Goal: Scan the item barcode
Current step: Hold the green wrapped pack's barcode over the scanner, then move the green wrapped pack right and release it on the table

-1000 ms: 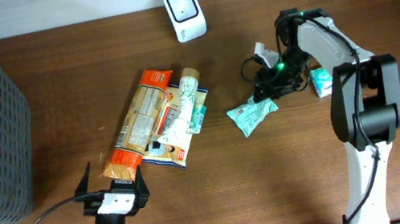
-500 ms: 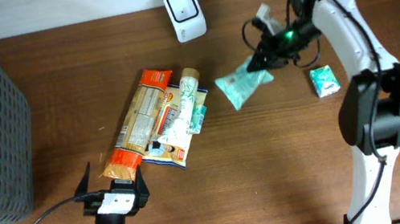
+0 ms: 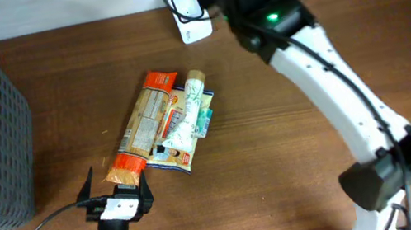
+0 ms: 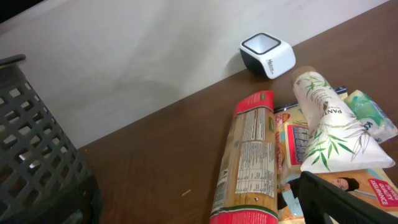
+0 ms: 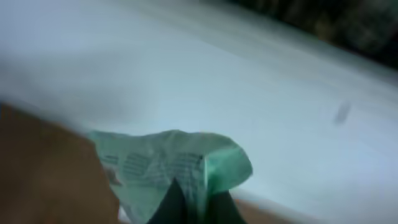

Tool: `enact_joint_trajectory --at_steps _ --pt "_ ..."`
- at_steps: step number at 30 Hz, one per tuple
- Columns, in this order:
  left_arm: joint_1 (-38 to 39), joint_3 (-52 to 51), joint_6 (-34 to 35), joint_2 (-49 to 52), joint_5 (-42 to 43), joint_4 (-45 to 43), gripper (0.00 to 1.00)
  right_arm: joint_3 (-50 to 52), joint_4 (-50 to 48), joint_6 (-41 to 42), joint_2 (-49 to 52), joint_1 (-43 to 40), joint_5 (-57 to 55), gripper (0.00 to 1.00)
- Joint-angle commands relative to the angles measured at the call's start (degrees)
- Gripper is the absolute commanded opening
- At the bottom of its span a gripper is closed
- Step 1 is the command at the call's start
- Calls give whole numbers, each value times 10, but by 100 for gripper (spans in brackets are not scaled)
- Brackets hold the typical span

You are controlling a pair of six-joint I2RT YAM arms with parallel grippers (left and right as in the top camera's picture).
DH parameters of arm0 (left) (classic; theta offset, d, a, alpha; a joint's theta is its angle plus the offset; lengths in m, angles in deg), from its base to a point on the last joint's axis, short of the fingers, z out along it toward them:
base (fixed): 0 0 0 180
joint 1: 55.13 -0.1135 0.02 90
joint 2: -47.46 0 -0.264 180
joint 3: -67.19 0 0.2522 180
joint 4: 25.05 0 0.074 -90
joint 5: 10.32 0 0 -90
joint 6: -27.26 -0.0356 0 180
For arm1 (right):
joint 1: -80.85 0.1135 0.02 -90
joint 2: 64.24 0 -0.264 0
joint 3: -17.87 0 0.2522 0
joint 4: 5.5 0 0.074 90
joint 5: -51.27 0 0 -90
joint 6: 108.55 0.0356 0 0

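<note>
Right claw (image 5: 186, 202) is clamped on a green packet (image 5: 165, 163), with the scanner (image 3: 189, 7) near it. Left claw (image 3: 117, 195) gapes wide and empty, with the pasta (image 4: 245, 158) ahead of it.

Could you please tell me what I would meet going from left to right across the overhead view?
Dark grey plastic lattice basket → long orange-ended packet of pasta → small white box-shaped barcode scanner → white right robot arm.

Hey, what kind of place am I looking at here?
Probably a mock shop checkout set up on a wooden table: a white barcode scanner at the back edge, a pasta packet and a tube lying loose, and a dark mesh basket at one end.
</note>
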Motion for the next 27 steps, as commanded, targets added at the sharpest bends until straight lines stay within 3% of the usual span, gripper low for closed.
enact_joint_trajectory --at_steps 1,4,7,19,22,26,27 --pt "-1 -4 -9 -3 -4 0 99 -4 -175 -208 94 -3 -73 4" --pt "-1 -4 -9 -3 -4 0 99 -4 -380 -372 227 -6 -70 4" --pt "-1 -4 -9 -3 -4 0 99 -4 -510 -409 325 -9 -70 4" --pt "-1 -4 -9 -3 -4 0 99 -4 -486 -396 324 -1 -70 4" --pt "-1 -4 -9 -3 -4 0 99 -4 -414 -322 262 -2 -70 4" --pt "-1 -4 -9 -3 -4 0 99 -4 -130 -156 114 -2 9 4" --pt "-1 -4 -9 -3 -4 0 99 -4 -14 -71 57 -6 45 4"
